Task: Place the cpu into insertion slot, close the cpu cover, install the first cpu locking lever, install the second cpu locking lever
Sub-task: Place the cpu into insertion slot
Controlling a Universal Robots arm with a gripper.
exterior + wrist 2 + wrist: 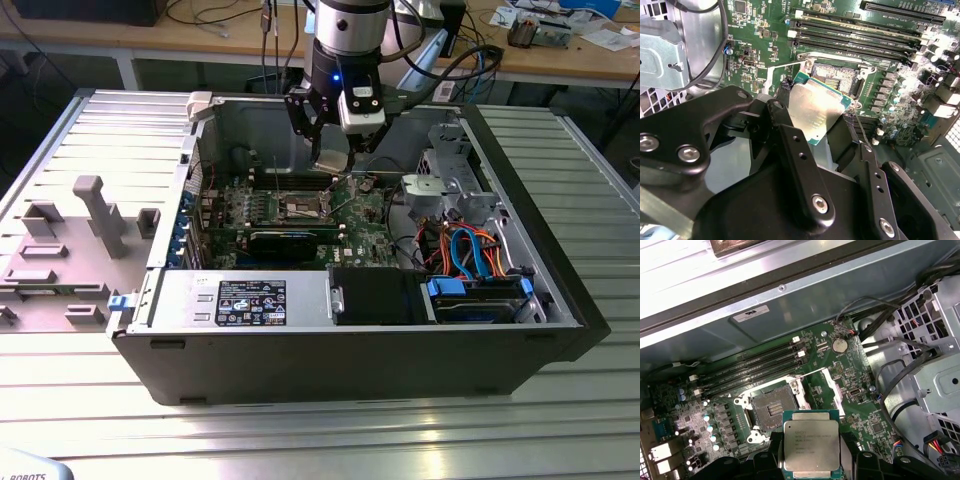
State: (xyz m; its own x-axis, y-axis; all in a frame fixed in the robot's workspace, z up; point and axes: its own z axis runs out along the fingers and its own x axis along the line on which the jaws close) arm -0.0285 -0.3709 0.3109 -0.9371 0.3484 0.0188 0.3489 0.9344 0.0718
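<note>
A ribbed metal table (320,440) carries the open computer case (350,365) you are working in. Nearest the exterior camera sits a labelled grey box (250,300). Beyond it lies the green circuit board (350,225), with the insertion slot (771,407) uncovered and its dark centre bare. Your gripper (331,160) clamps opposite edges of the cpu (810,445), holding it just beside the slot, not seated. Long black memory slots (750,367) run behind. Wooden benches (560,60) stand farthest back.
</note>
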